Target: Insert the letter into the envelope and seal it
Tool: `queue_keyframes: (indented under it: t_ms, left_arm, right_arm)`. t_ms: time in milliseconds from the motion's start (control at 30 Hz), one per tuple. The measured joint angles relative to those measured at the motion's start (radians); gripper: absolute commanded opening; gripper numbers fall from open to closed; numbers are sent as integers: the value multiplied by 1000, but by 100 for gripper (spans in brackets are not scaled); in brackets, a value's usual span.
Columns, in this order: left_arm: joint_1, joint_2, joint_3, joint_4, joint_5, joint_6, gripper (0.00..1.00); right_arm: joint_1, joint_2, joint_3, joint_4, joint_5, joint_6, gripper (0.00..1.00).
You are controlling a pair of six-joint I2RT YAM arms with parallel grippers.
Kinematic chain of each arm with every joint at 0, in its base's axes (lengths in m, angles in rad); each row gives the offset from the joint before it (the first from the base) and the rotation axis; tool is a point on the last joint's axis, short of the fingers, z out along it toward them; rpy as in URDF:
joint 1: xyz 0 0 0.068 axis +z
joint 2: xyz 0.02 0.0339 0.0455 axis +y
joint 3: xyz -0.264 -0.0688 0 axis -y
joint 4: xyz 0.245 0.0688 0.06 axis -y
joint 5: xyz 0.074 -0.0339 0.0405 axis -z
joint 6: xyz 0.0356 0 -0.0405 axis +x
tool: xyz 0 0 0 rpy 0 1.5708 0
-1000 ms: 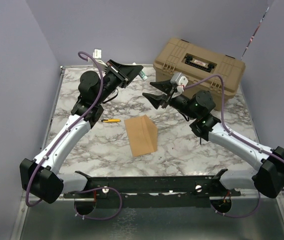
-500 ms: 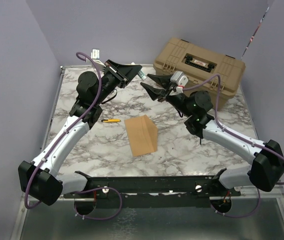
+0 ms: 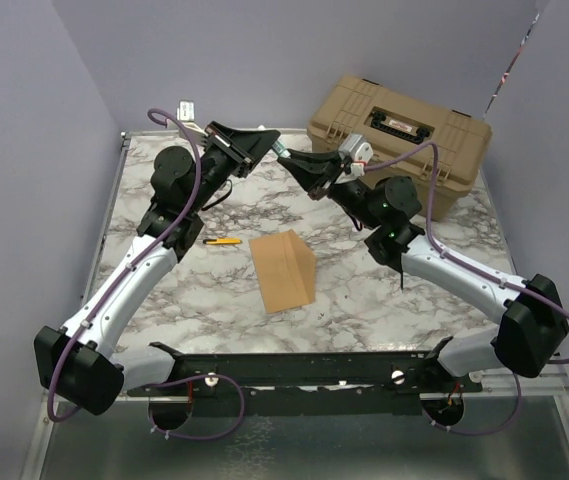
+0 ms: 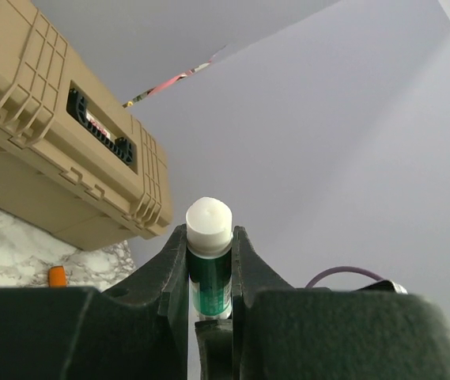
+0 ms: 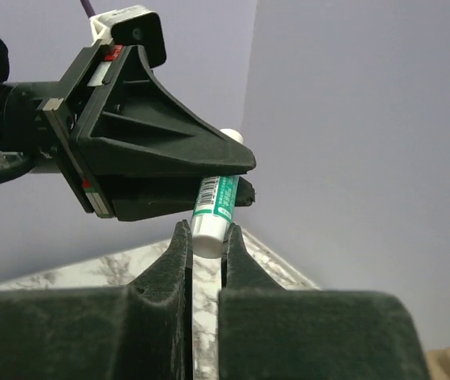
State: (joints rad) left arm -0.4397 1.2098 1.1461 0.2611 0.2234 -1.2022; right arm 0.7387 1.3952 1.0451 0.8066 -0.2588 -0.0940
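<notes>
The kraft-brown envelope (image 3: 282, 270) lies flat mid-table, apart from both arms. The letter is not in view as a separate sheet. Both grippers meet high at the back of the table. My left gripper (image 3: 270, 147) (image 4: 209, 237) is shut on the body of a green glue stick (image 3: 282, 151) (image 4: 209, 265), whose white end (image 4: 209, 218) sticks out past the fingertips. My right gripper (image 3: 288, 158) (image 5: 206, 237) is shut on the stick's other white end (image 5: 209, 233), just below the left gripper's fingers (image 5: 169, 162).
A tan hard case (image 3: 399, 125) (image 4: 43, 158) stands at the back right, close behind the right wrist. A yellow-and-black pen (image 3: 222, 241) lies left of the envelope. A black rail (image 3: 304, 366) runs along the near edge. A small orange item (image 4: 57, 275) lies by the case.
The right gripper has travelled left and up to the left gripper and closed its jaws on the glue stick's lower end. The left arm has shifted only slightly.
</notes>
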Motion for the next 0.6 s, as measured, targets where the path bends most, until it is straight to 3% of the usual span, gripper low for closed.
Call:
queue_keyframes:
  t_ms: [133,233,433,600]
  left_arm:
    - [0,-9,-9,18,-10,22,0]
    - [3,-28,-34,94,-14,71,0]
    - [1,-71,-82,277,50,238,0]
    - [-1,-71,-85,380,141,330,0]
  right_arm:
    - [0,0,28,-46,19,150,0]
    - [-6,1,84,-131,31,359,1]
    - [-42,-2,105,-142,-26,952,1]
    - [-76,20,39,33,-87,1461,1]
